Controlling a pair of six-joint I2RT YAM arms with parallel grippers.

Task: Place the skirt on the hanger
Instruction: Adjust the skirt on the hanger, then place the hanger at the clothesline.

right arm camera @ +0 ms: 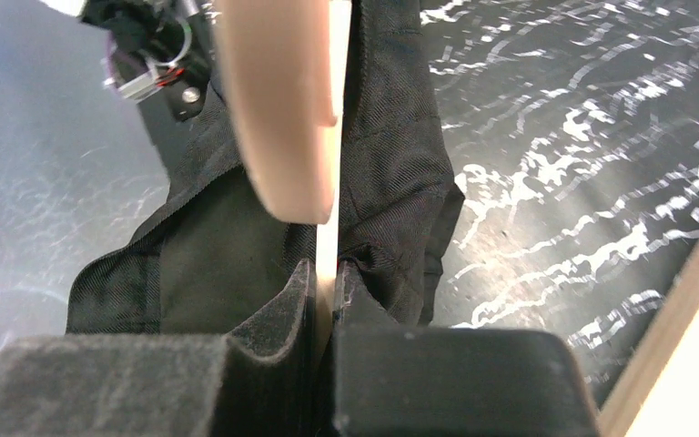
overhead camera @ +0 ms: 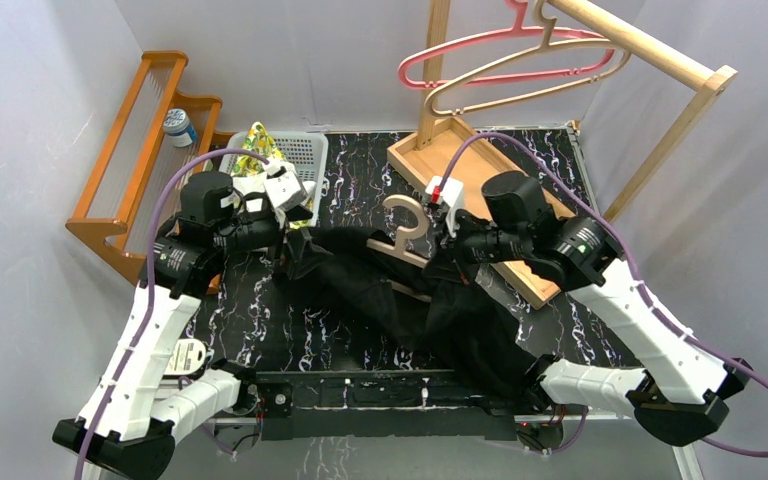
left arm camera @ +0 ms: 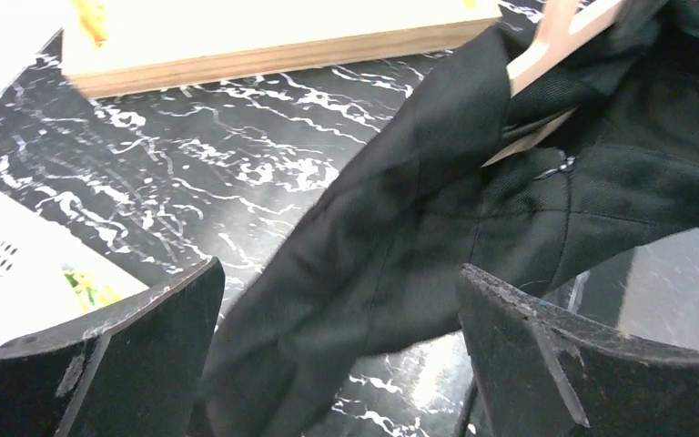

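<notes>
Top view: the black skirt (overhead camera: 460,320) is held up above the marbled table (overhead camera: 360,170) and draped around the wooden hanger (overhead camera: 403,252), between both arms.

Left wrist view: the left claw (left arm camera: 337,364) is held wide, and skirt fabric lies unclamped between its fingers.

Right wrist view: the right claw (right arm camera: 325,309) is clamped tightly on the hanger's bar, with skirt fabric bunched on either side.

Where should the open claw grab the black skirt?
Probably the bunched end of the skirt lying between the left claw's open fingers, near the wooden hanger. Come from above, one finger on each side: the cloth forms a narrow ridge there that should fit the gap.
</notes>
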